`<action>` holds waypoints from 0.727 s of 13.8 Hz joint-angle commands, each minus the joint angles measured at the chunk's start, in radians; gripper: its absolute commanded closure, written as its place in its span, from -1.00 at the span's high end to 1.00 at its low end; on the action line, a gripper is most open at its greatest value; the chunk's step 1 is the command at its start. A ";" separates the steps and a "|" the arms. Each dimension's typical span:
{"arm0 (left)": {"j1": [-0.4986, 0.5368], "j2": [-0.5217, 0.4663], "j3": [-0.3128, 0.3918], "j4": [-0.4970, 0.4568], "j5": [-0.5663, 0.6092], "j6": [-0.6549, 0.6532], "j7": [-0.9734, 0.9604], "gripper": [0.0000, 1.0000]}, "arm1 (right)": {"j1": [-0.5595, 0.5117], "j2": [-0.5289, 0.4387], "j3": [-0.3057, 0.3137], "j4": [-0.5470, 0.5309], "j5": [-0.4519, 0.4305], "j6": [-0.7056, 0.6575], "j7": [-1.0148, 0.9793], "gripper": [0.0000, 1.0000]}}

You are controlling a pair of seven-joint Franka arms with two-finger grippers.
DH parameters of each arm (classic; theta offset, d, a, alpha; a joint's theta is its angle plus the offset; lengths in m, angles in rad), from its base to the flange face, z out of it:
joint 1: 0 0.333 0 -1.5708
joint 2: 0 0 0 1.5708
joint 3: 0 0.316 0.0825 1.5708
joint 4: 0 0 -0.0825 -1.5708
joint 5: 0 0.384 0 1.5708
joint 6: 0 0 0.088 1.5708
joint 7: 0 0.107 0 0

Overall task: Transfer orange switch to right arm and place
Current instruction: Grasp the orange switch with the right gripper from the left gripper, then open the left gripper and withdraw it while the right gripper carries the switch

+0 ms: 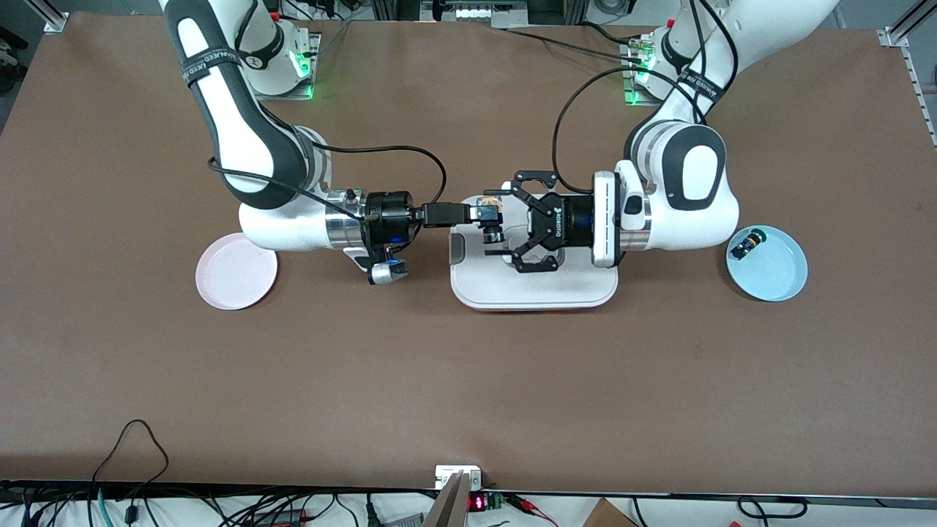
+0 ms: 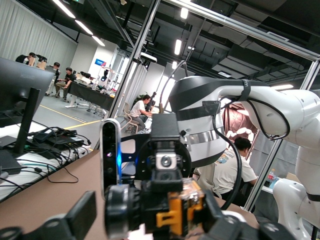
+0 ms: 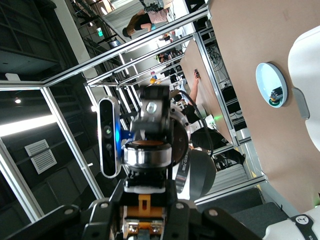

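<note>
Over the white tray (image 1: 512, 293) at mid-table: right gripper (image 1: 489, 214), fingers clamped on the orange switch (image 1: 490, 224); left gripper (image 1: 504, 222), fingers spread wide around it.

Tray (image 1: 534, 296) lies between 2 plates (image 1: 236, 281) (image 1: 776, 282)

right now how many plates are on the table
2: a pink plate toward the right arm's end, beside that arm's wrist, and a blue plate toward the left arm's end, holding a small green-capped switch.
</note>
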 commanded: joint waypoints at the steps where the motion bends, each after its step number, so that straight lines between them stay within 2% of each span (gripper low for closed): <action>1: 0.059 -0.011 0.008 -0.001 -0.006 -0.002 0.021 1.00 | -0.005 0.007 0.001 0.013 0.019 -0.024 -0.031 -0.66; 3: 0.152 -0.021 0.013 -0.012 0.000 -0.010 0.021 1.00 | -0.008 0.005 -0.001 0.012 0.004 -0.024 -0.034 -0.66; 4: 0.182 -0.040 0.037 -0.011 0.057 -0.012 0.021 1.00 | -0.023 0.004 -0.001 0.010 -0.045 -0.022 -0.046 -0.66; 6: 0.205 -0.079 0.117 -0.008 0.225 -0.015 0.019 1.00 | -0.078 -0.012 -0.001 -0.002 -0.187 -0.027 -0.051 -0.68; 7: 0.235 -0.099 0.134 -0.009 0.309 -0.031 0.011 1.00 | -0.112 -0.024 -0.001 -0.010 -0.250 -0.052 -0.052 -0.68; 8: 0.255 -0.113 0.163 -0.011 0.376 -0.045 -0.001 1.00 | -0.132 -0.027 -0.001 -0.011 -0.283 -0.083 -0.054 -0.68; 10: 0.256 -0.138 0.272 -0.009 0.523 -0.144 -0.071 1.00 | -0.177 -0.058 -0.001 -0.040 -0.343 -0.103 -0.052 -0.68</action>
